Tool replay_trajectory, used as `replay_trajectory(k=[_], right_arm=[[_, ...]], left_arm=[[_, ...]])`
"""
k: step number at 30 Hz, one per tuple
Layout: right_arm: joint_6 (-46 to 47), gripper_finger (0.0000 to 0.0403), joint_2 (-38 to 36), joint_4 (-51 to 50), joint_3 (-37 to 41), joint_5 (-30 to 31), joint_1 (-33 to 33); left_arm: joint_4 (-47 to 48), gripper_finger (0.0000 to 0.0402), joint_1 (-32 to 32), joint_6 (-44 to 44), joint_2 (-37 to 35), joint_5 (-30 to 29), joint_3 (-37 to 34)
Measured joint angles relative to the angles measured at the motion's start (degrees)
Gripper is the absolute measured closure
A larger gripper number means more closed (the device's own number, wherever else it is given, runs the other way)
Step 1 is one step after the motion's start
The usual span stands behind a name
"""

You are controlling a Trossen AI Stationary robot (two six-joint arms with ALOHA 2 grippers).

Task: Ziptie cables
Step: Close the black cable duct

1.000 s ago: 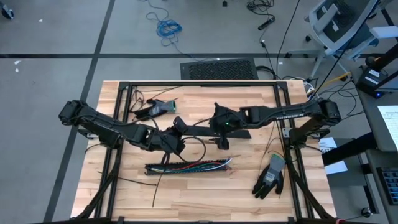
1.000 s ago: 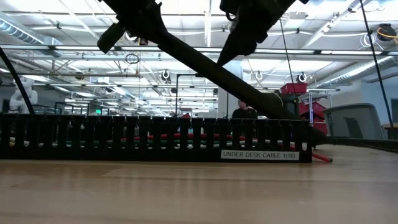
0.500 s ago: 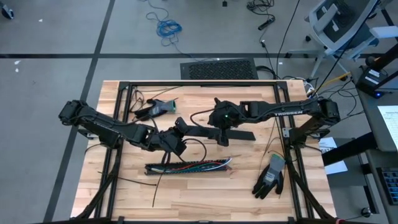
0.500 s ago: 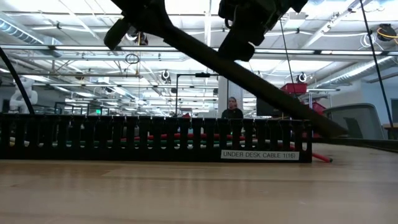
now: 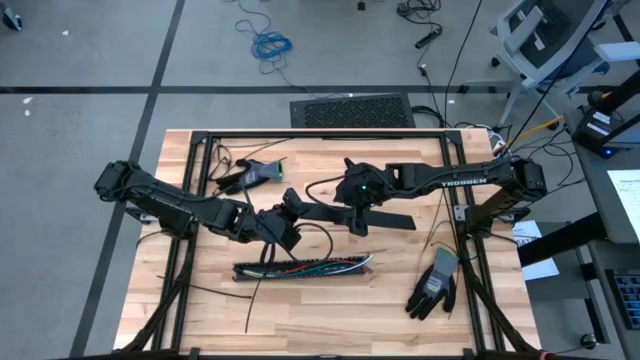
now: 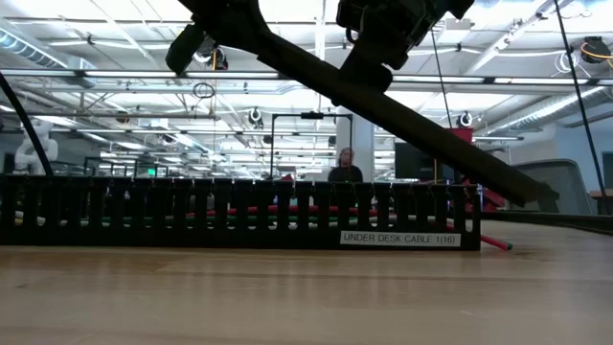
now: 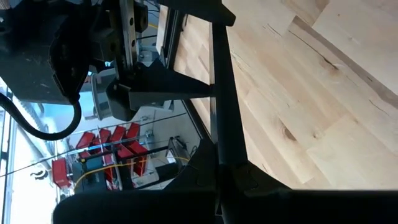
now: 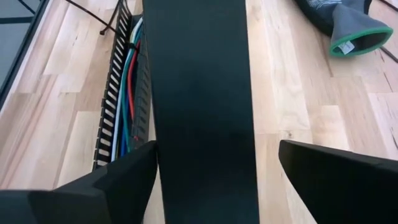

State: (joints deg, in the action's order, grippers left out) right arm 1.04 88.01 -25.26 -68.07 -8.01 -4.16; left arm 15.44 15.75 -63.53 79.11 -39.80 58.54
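Cables (image 5: 310, 267) rest in their slotted tray (image 5: 250, 272) while the left end effector (image 5: 287, 203) pinches a black cover strip (image 5: 345, 213) aloft, seemingly keeping it clear, and the right end effector (image 5: 357, 200) straddles it, spread.

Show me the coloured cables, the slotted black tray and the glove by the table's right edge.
Cables (image 8: 124, 93): right wrist view, mid-run.
Slotted tray (image 6: 239, 213): low view, side wall.
Glove (image 5: 436, 284): high view, palm.

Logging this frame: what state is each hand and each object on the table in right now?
Left hand: shut on one end of the long flat black cover strip.
Right hand: open, fingers either side of the strip, not gripping.
Cover strip: lifted off the wooden table, tilted.
Black slotted cable tray: uncovered, lying flat.
Coloured cables: lying inside the tray.
Dark grey glove: lying unused.
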Motion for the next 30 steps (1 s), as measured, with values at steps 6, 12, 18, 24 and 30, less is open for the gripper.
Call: replay_trajectory(k=[6,12,18,24,30], right_arm=[[0.0,0.0113,0.0,-0.2,0.0,-0.6,0.0],[-0.1,0.0131,0.0,-0.3,0.0,-1.4,0.0],[-0.3,0.0133,0.0,-3.4,0.0,-2.9,0.0],[-0.3,0.0133,0.0,-3.6,0.0,-2.9,0.0],[-0.2,0.0133,0.0,-5.2,0.0,-3.0,0.0]], left_arm=[[0.0,0.0401,0.0,-0.1,0.0,0.0,0.0],[0.0,0.0401,0.0,-1.6,0.0,0.1,0.0],[-0.1,0.0401,0.0,-1.9,0.0,0.3,0.0],[-2.4,0.0401,0.0,-1.9,0.0,1.1,0.0],[-3.0,0.0401,0.0,-1.9,0.1,2.6,0.0]])
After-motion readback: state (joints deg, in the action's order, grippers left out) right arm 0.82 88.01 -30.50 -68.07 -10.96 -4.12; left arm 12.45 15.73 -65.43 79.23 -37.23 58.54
